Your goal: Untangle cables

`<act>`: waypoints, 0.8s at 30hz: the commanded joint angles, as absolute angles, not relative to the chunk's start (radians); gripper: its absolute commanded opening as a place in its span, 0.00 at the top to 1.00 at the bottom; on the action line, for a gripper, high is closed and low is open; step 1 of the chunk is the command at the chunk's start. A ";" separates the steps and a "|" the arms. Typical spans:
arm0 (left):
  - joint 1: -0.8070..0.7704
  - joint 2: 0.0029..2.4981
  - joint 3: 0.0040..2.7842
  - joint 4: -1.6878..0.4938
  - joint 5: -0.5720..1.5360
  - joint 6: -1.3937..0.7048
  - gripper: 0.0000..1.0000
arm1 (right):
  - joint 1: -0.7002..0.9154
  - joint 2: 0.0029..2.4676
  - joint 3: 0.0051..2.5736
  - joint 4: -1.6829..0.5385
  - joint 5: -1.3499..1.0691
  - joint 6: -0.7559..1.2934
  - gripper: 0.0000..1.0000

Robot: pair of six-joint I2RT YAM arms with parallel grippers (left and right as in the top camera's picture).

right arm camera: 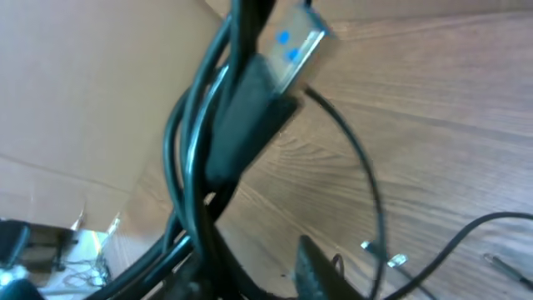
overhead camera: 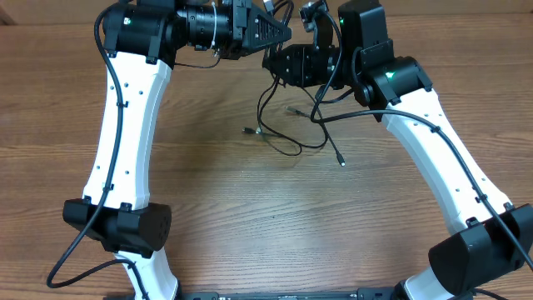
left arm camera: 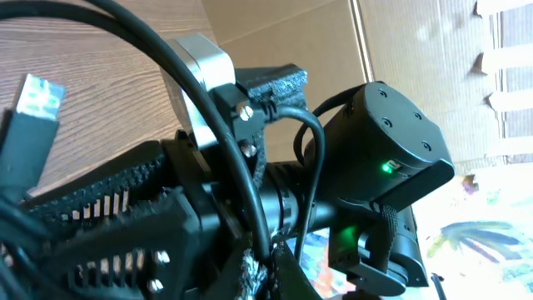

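Barely under way, I judge. The cables are one bundle, lifted between the left claw and the right claw, with loose loops trailing onto the desk beneath the right claw. No cord lies apart from the rest. The left claw is closed; whether it pinches a cord is unclear. I cannot tell the right claw's state. No brand or writing is readable. A USB plug close before the right claw shows only a blue insert.
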State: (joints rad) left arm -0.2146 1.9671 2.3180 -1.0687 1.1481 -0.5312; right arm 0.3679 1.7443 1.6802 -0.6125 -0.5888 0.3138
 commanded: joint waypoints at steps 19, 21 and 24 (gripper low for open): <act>-0.216 1.971 2.336 -1.399 0.110 -0.374 0.96 | 0.363 1.750 1.673 -1.117 -0.211 0.368 0.96; -0.216 1.975 2.330 -1.417 0.105 -0.348 0.96 | 0.364 1.735 1.675 -1.116 -0.227 0.367 0.96; -0.217 1.987 2.310 -1.444 0.109 -0.336 0.96 | 0.364 1.694 1.682 -1.098 -0.256 0.367 0.96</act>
State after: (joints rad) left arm -0.2234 1.9774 2.3180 -1.4303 0.2359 -0.3855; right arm 0.3691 1.7454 1.6791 -1.1027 -0.2787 0.3496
